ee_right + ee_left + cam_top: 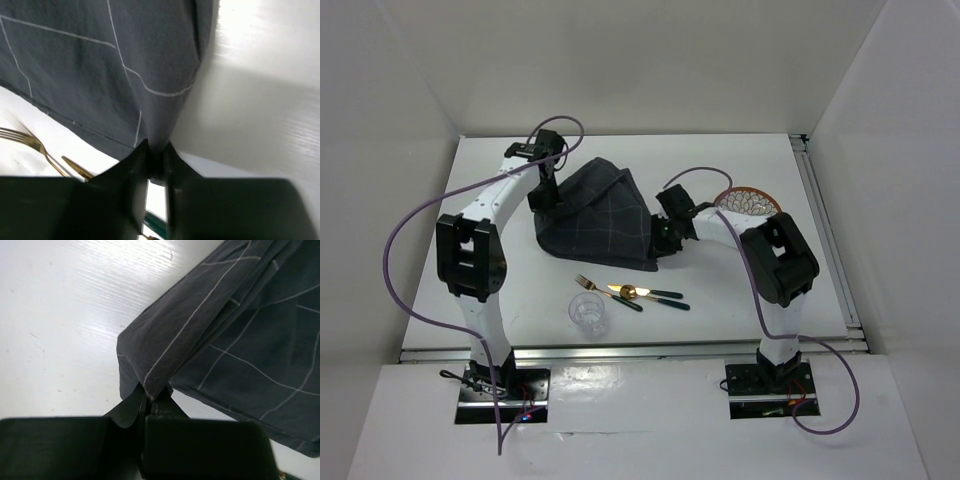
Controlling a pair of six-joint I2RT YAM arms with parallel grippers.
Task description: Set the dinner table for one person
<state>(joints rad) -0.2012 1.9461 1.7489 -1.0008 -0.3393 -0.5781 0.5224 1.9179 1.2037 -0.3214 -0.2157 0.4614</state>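
Note:
The dark grey checked placemat [598, 213] lies partly lifted on the white dinner table [500, 200]. My left gripper [542, 197] is shut on its left corner [150, 375]. My right gripper [666, 238] is shut on its right corner [160, 135]. A gold fork [603, 291], spoon [642, 292] and knife [655, 298] with dark green handles lie in front of the cloth. A clear glass [588, 311] stands near the front edge. The fork tines [20, 136] show in the right wrist view under the cloth.
A round plate [752, 201] with a brown rim and a white petal pattern lies at the right, partly behind my right arm. Purple cables loop from both arms. White walls enclose the table on three sides.

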